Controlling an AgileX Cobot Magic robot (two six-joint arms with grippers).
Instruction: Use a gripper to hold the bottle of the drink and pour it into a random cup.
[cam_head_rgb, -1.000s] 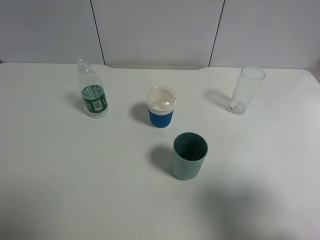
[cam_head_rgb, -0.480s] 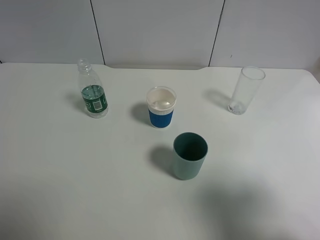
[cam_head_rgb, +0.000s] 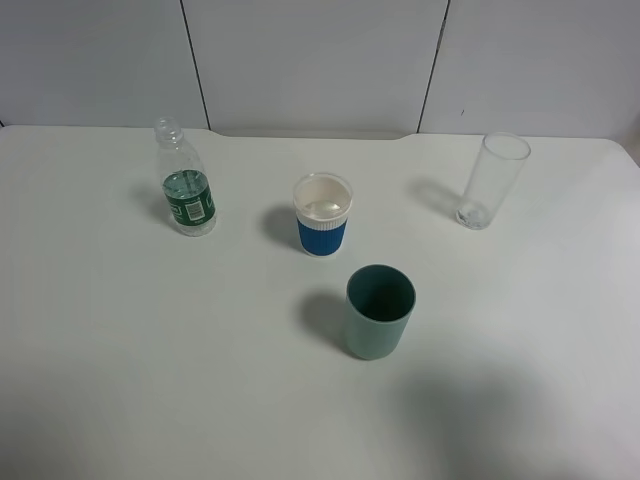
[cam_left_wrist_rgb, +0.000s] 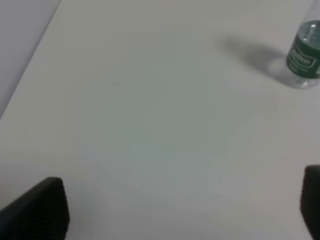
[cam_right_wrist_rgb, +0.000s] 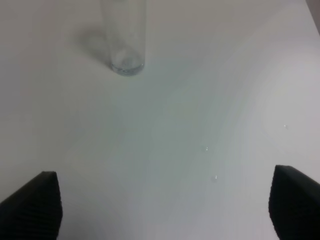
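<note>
The small clear bottle (cam_head_rgb: 185, 185) with a green label stands upright at the back left of the white table, capless, with clear drink in its lower part. It also shows in the left wrist view (cam_left_wrist_rgb: 303, 55). The white cup with a blue ribbed band (cam_head_rgb: 322, 215) stands upright at the middle. My left gripper (cam_left_wrist_rgb: 182, 207) is open and empty, well short of the bottle. My right gripper (cam_right_wrist_rgb: 162, 205) is open and empty over bare table. Neither gripper shows in the exterior high view.
A plain grey-green cup (cam_head_rgb: 379, 311) stands in front of the blue-banded cup. A tall clear glass (cam_head_rgb: 492, 180) stands at the back right and shows in the right wrist view (cam_right_wrist_rgb: 125, 37). A few water drops (cam_right_wrist_rgb: 210, 162) lie on the table. Grey wall panels (cam_head_rgb: 320, 60) back the table.
</note>
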